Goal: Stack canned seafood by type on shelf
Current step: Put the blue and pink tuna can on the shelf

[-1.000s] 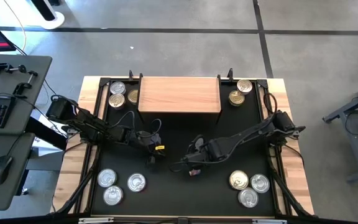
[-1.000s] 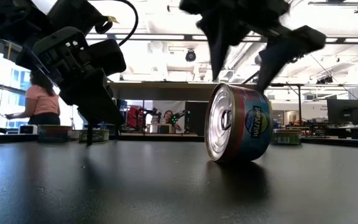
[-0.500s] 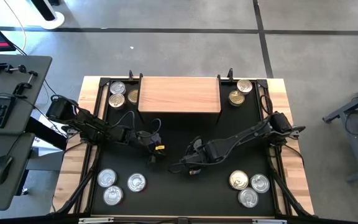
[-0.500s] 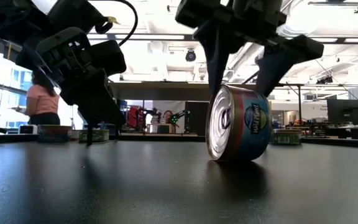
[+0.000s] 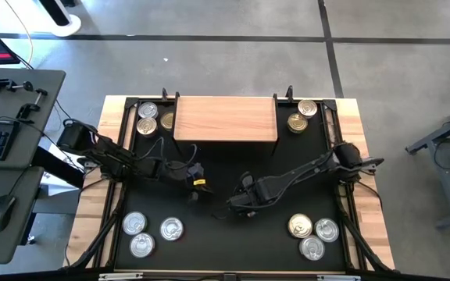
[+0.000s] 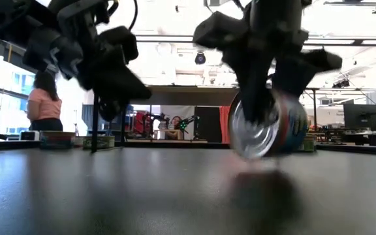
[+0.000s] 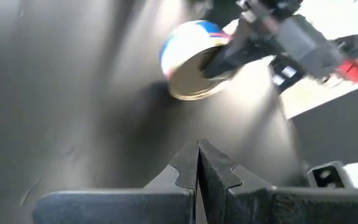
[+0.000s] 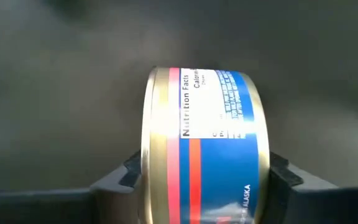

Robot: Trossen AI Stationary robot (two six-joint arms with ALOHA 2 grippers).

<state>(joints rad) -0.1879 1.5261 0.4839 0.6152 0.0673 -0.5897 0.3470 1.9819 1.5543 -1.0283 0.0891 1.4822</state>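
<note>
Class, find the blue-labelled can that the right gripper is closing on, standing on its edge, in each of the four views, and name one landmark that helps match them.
High view: hidden under the right gripper, mid-mat.
Low view: blue-labelled can, right of centre, on edge, between the gripper's fingers.
Left wrist view: upper middle.
Right wrist view: centre, filling the frame.
Shared landmark: the black mat.

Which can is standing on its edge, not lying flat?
The blue can between the right gripper fingers, mid-mat. It is on edge with its lid facing sideways; the other cans lie flat, lids up.
</note>
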